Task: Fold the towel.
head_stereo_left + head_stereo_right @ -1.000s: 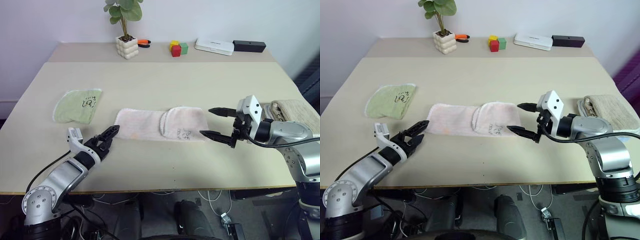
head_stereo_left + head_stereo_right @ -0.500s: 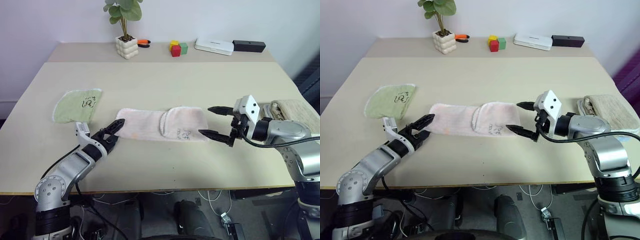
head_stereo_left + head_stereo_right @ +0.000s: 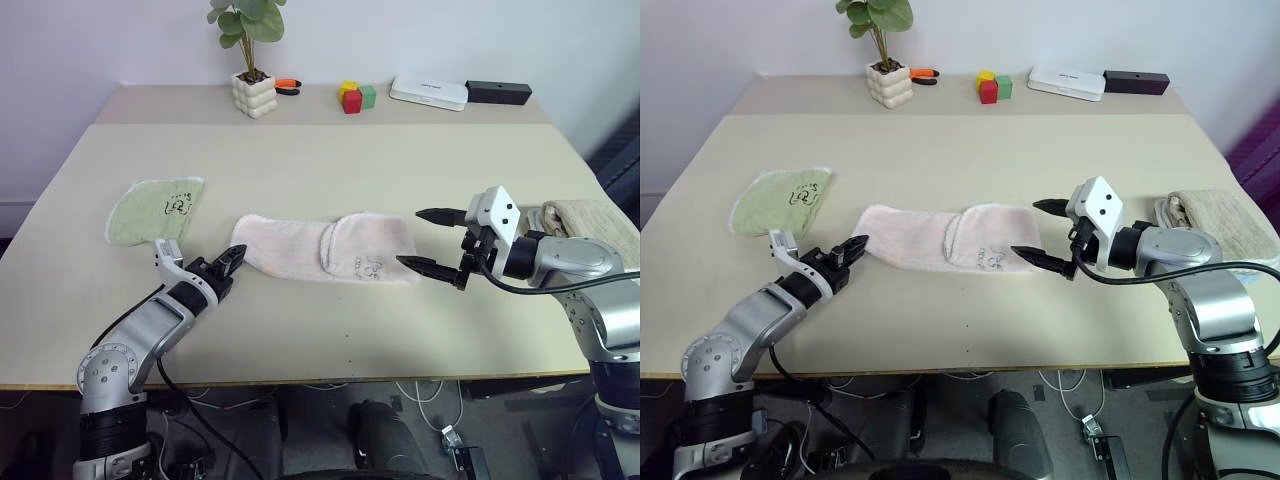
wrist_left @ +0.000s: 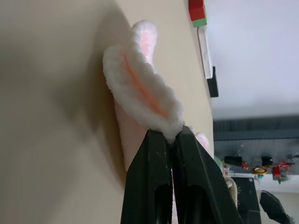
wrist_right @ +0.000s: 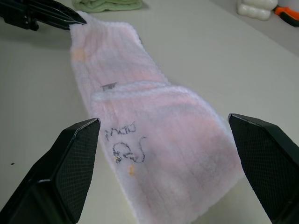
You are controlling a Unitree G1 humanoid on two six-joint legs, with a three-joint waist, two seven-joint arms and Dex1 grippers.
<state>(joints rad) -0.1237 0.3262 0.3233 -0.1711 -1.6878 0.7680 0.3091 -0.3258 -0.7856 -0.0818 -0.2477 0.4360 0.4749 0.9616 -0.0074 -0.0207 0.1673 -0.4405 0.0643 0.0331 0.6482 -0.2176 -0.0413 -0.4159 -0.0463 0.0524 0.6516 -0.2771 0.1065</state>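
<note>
Towel (image 3: 325, 249) mid-table (image 3: 330, 160), between left claw (image 3: 232, 261) and right claw (image 3: 428, 239)

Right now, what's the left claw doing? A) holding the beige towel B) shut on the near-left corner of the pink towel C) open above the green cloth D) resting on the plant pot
B: the left wrist view shows the left claw pinched shut on the fluffy edge of the pink towel, at its corner nearest that arm, while the right claw stands open at the towel's other end.
</note>
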